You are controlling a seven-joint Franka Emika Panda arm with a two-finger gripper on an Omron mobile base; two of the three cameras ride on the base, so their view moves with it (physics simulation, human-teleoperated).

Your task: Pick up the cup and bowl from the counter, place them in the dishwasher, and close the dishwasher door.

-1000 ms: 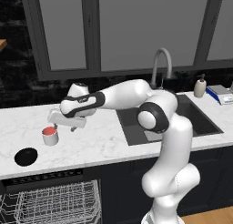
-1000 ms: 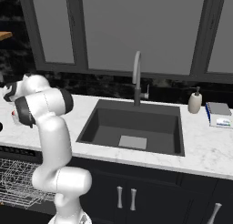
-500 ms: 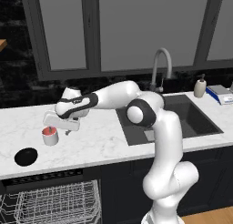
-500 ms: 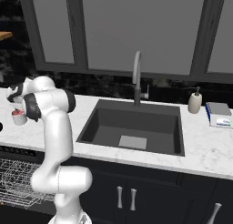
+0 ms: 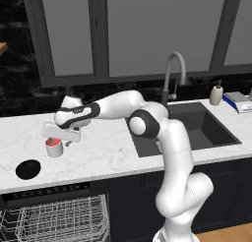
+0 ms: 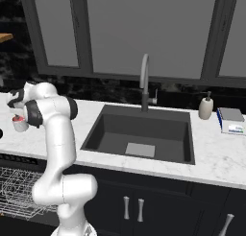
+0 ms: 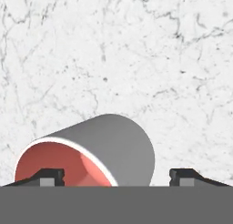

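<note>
**Tool poised over the cup: risks of an off-centre grasp**

The cup (image 5: 54, 147) stands upright on the white marble surface (image 5: 98, 152), near its left end, red-pink opening upward. The tool (image 7: 116, 177) hangs directly above it, its two fingertips (image 7: 50, 176) spread wide. In the hand view the cup sits toward one fingertip rather than midway between the two: that tip overlaps the red interior, while the other is well clear of the grey wall. The bowl (image 5: 28, 168) lies nearer the front edge of the surface, to the left of the cup and apart from it. Below, the dishwasher (image 5: 54, 219) shows its white wire rack. From the right base view the cup (image 6: 20, 123) is partly masked by the arm.

Likely failure, as a judgement: if the tool descends as aligned, one finger may land on the rim or inside the cup instead of outside the wall, tipping the cup or pushing it along the smooth marble toward the bowl. A closure on so short a cylinder may also slip if made too high on the wall.

Compared with half a second ago, the tool is lower and more squarely over the cup; the cup and bowl themselves are where they were.
</note>
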